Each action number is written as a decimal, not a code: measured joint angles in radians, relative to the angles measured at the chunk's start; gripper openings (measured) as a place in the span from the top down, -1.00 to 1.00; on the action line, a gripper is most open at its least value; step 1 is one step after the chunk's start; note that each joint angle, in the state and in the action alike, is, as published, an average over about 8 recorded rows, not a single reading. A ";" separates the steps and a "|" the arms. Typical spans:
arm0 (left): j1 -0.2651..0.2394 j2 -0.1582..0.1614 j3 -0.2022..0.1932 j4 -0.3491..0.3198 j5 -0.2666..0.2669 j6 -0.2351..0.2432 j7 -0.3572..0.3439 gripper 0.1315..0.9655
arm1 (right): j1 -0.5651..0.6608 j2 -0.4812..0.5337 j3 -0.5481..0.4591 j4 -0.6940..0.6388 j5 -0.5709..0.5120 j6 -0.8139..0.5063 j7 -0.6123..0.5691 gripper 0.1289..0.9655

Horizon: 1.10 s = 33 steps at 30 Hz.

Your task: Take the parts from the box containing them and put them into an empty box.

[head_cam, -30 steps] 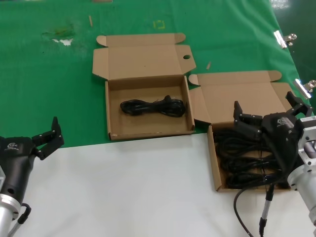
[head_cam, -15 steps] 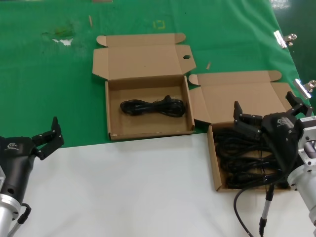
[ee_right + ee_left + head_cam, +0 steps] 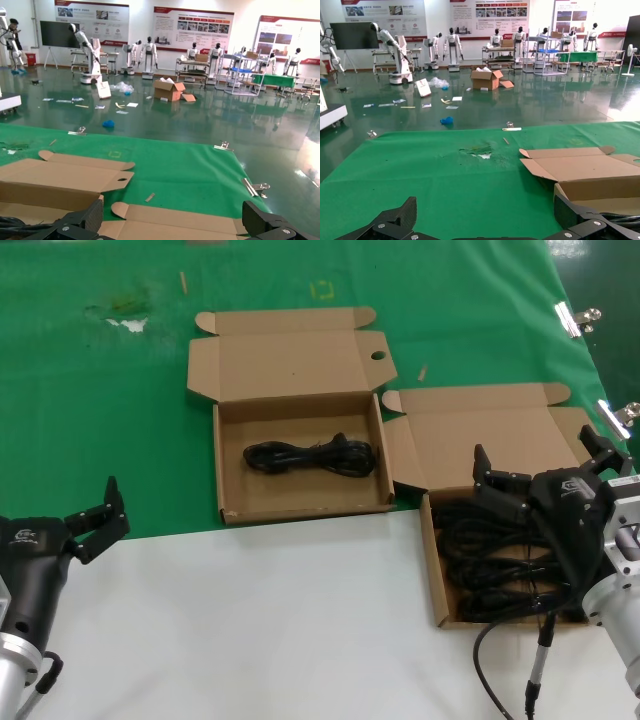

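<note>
Right gripper (image 3: 541, 468): lower right of the head view, fingers spread wide, nothing held, poised over the full box (image 3: 431, 560). Unchanged from the pictures of a second and half a second ago; no descent, no closing. Judged a pause ahead of the next pick rather than progress.

Left gripper (image 3: 97, 518): lower left of the head view, over the green cloth, fingers apart, nothing held. Idle, also unmoved.

Full box: lower right, straddling the edge between table and green cloth (image 3: 100, 400), lid folded back. Several cables (image 3: 485, 560) lie side by side inside, partly hidden behind the right gripper. None has shifted.

Second box (image 3: 228, 465): centre of the head view, on the cloth, lid open toward the top of the frame. One cable bundle (image 3: 310, 456) lies across its floor, so the transfer is begun but mostly outstanding.

Metal clips (image 3: 577, 319): upper right edge of the cloth.

Since nothing has changed, the count holds: one moved, the remainder waiting.
</note>
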 joint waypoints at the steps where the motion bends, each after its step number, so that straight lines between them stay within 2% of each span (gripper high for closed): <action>1: 0.000 0.000 0.000 0.000 0.000 0.000 0.000 -1.00 | 0.000 0.000 0.000 0.000 0.000 0.000 0.000 -1.00; 33: 0.000 0.000 0.000 0.000 0.000 0.000 0.000 -1.00 | 0.000 0.000 0.000 0.000 0.000 0.000 0.000 -1.00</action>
